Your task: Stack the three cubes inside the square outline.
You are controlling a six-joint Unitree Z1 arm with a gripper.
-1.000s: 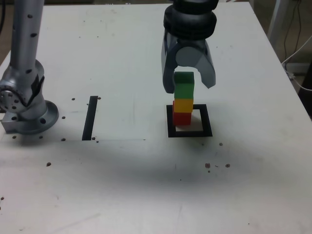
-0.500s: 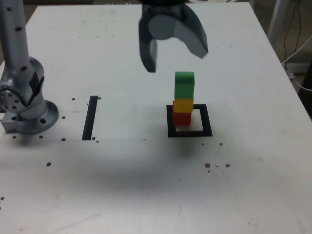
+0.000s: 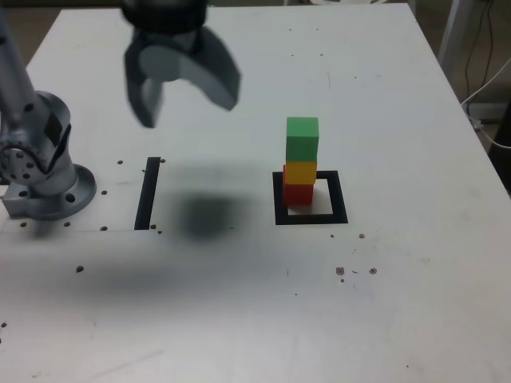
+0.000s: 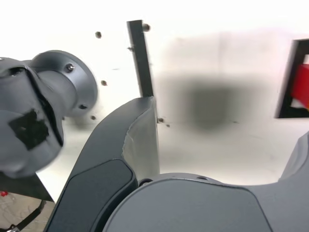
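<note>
Three cubes stand stacked in the exterior view: the red cube point(image 3: 299, 193) at the bottom, the yellow cube point(image 3: 301, 172) on it, the green cube point(image 3: 302, 139) on top. The stack sits at the rear left of the square outline point(image 3: 310, 218). My gripper point(image 3: 185, 102) hangs well above the table toward the exterior view's left, far from the stack, open and empty. In the wrist view a red cube point(image 4: 301, 87) and the square outline point(image 4: 289, 79) show at the picture's edge beyond one finger point(image 4: 140, 140).
The arm's grey base point(image 3: 44, 171) stands at the exterior view's left. A straight black strip point(image 3: 148, 191) lies beside it, also seen as the black strip point(image 4: 140, 58) in the wrist view. Cables point(image 3: 487, 88) hang past the table's right edge. Small dark specks dot the table.
My gripper opened, let go of the green cube on top of the stack, rose and swung toward the exterior view's left. The stack has stayed upright.
</note>
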